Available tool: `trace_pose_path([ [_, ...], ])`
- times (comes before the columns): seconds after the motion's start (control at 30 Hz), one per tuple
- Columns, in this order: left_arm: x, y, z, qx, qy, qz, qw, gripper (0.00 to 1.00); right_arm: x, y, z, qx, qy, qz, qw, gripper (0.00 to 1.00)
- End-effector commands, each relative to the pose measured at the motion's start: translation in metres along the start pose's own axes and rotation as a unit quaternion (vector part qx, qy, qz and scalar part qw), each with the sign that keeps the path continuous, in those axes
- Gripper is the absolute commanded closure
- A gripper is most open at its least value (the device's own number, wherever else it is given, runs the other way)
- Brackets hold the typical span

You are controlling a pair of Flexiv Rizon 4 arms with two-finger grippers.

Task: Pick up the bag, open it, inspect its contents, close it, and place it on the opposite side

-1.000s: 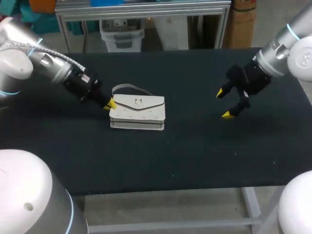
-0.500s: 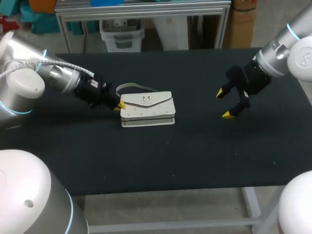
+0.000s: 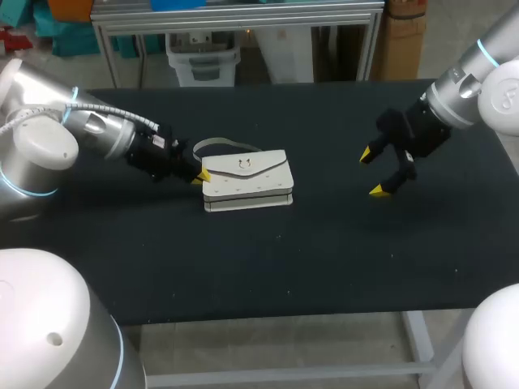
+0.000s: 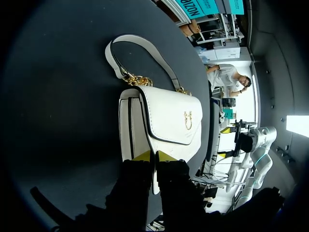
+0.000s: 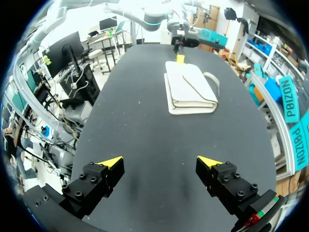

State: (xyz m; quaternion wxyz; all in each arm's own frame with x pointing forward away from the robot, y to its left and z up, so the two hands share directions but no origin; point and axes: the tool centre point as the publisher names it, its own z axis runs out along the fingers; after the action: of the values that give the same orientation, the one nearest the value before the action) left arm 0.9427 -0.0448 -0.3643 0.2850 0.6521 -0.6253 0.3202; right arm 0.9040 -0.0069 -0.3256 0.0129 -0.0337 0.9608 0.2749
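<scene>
A white flap handbag [image 3: 247, 182] with a gold clasp lies flat near the table's middle. Its strap [image 3: 219, 146] loops behind it. My left gripper [image 3: 200, 174] sits low at the bag's left end. In the left wrist view the bag [image 4: 164, 121] lies just ahead, and a thin white edge of it runs between the nearly closed yellow tips of the left gripper [image 4: 154, 155]. My right gripper [image 3: 375, 172] hangs open above the table, well right of the bag. The right wrist view shows the bag [image 5: 190, 89] far ahead of the empty right gripper [image 5: 159, 162].
The black table [image 3: 284, 267] has bare cloth in front of the bag and between the bag and my right gripper. Its front edge runs along the near side.
My left arm has moved to the right, and the bag has slid right with it and turned a little. The right arm has stayed in place.
</scene>
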Motion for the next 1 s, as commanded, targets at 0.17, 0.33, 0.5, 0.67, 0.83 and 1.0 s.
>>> trace_pose_path([
  [0.17,0.01,0.018,0.018,-0.018,0.011,-0.005,1.0,1.0,0.0,0.0,0.0,-0.001,0.001,-0.001,1.0,0.0],
  [0.33,0.023,0.03,0.026,-0.052,0.007,0.023,0.998,1.0,0.0,0.0,0.0,-0.001,0.001,-0.001,1.0,0.0],
  [0.5,0.03,0.032,0.033,-0.079,-0.007,0.043,0.996,1.0,0.0,0.0,0.0,-0.001,0.001,-0.001,1.0,0.0],
  [0.67,0.032,0.032,0.039,-0.069,-0.009,0.038,0.997,1.0,0.0,0.0,0.0,-0.001,0.001,-0.001,1.0,0.0],
  [0.83,0.03,0.031,0.04,-0.067,-0.001,0.032,0.997,1.0,0.0,0.0,0.0,-0.001,0.001,-0.001,1.0,0.0],
  [1.0,0.026,0.034,0.027,-0.054,0.002,0.028,0.998,0.0,0.0,0.0,0.0,-0.001,0.001,-0.001,1.0,0.0],
])
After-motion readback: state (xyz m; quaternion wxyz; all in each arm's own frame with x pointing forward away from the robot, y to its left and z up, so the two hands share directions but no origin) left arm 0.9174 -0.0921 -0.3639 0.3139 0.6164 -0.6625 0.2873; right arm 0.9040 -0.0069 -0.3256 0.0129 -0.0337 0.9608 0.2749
